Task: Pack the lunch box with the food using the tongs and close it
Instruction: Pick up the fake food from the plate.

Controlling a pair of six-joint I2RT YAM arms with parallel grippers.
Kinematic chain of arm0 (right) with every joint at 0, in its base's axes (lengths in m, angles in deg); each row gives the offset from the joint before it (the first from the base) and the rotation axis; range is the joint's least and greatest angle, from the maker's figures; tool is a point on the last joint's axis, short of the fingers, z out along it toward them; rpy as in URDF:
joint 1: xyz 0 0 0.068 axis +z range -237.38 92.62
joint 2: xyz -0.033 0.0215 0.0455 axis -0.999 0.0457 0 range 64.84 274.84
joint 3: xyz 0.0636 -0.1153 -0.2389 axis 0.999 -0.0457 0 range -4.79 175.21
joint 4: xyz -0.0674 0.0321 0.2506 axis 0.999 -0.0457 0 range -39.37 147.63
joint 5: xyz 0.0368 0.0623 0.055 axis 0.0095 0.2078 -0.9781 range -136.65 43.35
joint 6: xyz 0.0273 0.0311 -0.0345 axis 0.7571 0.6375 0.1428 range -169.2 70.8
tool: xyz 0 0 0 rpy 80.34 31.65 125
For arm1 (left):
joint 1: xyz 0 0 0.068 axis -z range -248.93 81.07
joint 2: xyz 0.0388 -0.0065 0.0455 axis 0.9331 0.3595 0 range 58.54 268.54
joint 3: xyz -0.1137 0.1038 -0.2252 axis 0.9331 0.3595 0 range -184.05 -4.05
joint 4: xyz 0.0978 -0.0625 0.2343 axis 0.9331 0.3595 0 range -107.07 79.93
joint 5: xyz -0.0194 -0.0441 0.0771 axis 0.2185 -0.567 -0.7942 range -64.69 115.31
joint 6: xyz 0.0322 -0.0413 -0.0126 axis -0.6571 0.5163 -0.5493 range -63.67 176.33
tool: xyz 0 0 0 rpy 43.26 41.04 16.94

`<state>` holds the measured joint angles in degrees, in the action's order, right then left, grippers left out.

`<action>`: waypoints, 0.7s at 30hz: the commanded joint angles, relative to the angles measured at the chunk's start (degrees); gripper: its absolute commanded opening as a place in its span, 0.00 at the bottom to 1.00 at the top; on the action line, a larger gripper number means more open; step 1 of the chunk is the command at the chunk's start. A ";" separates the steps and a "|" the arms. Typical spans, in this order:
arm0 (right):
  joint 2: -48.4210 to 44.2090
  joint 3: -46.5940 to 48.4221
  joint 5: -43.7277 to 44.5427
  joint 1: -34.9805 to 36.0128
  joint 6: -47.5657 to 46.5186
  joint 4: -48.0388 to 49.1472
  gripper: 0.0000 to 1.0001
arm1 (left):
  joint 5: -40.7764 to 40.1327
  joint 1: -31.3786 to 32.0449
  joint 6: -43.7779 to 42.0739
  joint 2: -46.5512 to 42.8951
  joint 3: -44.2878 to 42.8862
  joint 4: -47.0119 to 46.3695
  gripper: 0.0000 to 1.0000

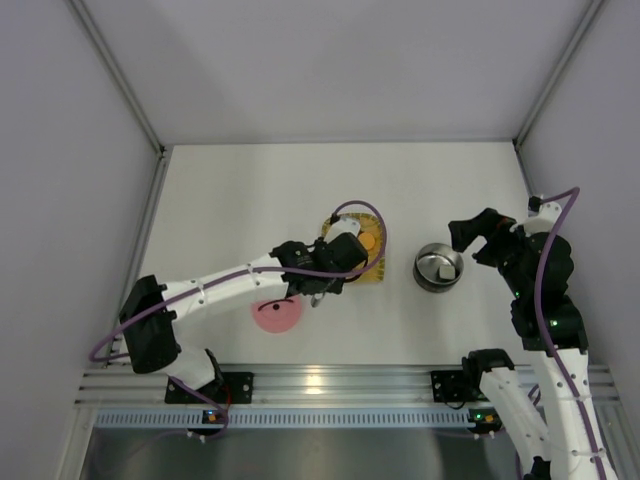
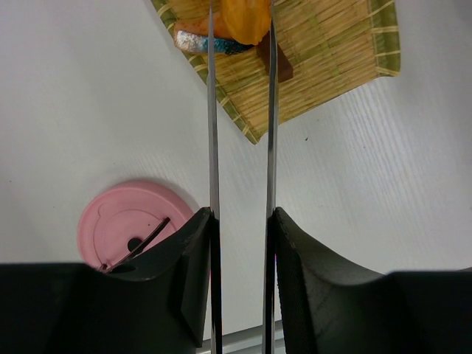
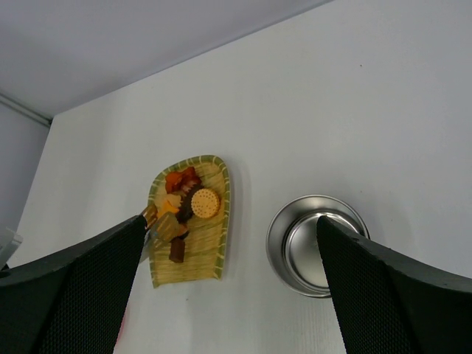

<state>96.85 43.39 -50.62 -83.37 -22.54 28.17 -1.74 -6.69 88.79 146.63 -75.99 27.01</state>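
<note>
Left gripper [image 2: 241, 221] clamped on the tongs [image 2: 212, 133]: we log a food pick under way.
Left wrist: tongs squeezed near-parallel, long axis running straight from the fingers to the woven tray [image 2: 332, 66], tips apparently nipping an orange piece [image 2: 243, 18]. Top: steel lunch box [image 1: 438, 268] right of tray, pink lid [image 1: 277, 315] apart. Right wrist: right gripper [image 3: 230, 228] wide, empty. Next, we judge: open the left gripper over the tray.

One lunch box [image 3: 276, 243], one pink lid [image 2: 125, 221], one woven tray [image 3: 208, 252], one pair of tongs [image 2: 213, 133], several food pieces [image 3: 205, 203].
</note>
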 commanded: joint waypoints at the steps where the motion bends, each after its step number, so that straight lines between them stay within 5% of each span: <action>1: -0.11 2.18 1.24 -0.58 -0.73 0.45 0.97 | 0.94 -0.19 -2.05 -3.81 -6.17 -0.13 0.35; 21: -0.54 3.85 2.73 -0.50 -1.43 -1.57 0.97 | 15.79 0.86 -4.96 4.35 -18.05 -6.63 0.33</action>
<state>96.76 44.46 -49.15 -83.37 -22.81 27.72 10.74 -6.58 84.88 149.36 -90.15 25.80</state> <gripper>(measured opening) 0.969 0.405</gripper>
